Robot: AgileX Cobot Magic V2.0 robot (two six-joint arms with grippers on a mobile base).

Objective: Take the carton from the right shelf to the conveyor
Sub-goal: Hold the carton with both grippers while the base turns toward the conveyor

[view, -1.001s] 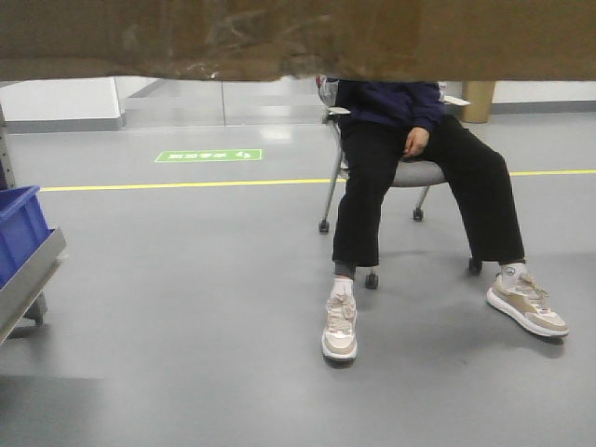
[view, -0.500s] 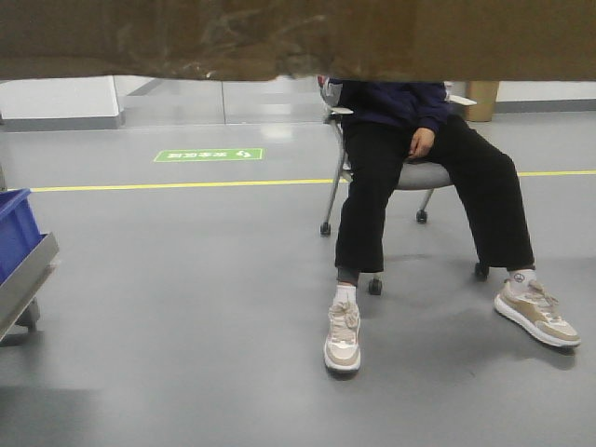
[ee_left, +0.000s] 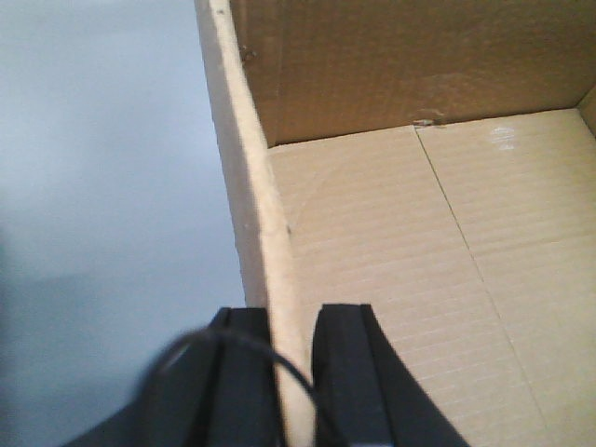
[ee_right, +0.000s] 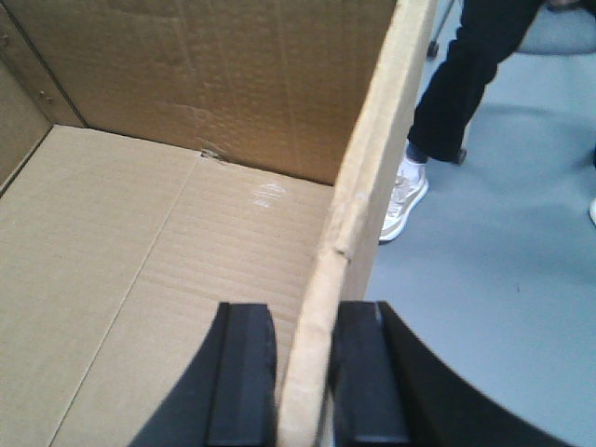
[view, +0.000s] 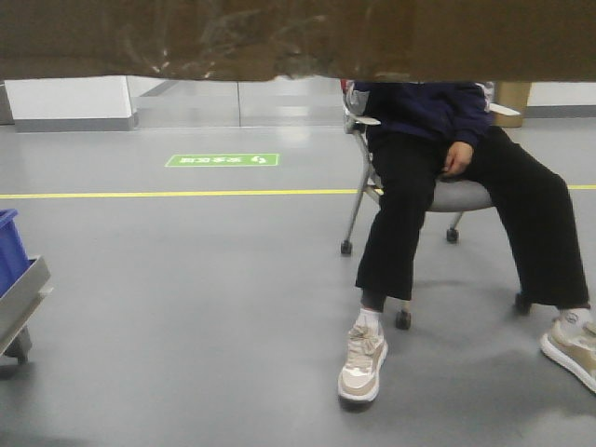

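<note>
While its two black fingers (ee_left: 346, 372) pinch the left wall of the carton (ee_left: 400, 242), the left gripper (ee_left: 291, 326) is closed to the thickness of that cardboard, one finger outside the wall and one inside. The right gripper (ee_right: 303, 321) grips the opposite wall the same way, its jaws narrowed onto the rim with one finger on each face. Between the two walls the carton's pale corrugated bottom lies bare, a centre seam running toward the darker far wall.

In the front-facing view the carton (view: 298, 37) spans the whole top edge as a brown band with wrinkled clear tape, well above the grey floor (view: 186, 317). Beyond and below the carton, toward its right end, a person (view: 447, 186) in black trousers sits on a wheeled office chair (view: 456, 197); one beige sneaker (view: 363, 363) rests flat on the floor. Below the carton's left end, a blue bin (view: 7, 250) sits on a grey metal tray (view: 20, 296). Farther off below the carton's middle are a yellow line (view: 186, 195) and a green floor sign (view: 222, 160).
</note>
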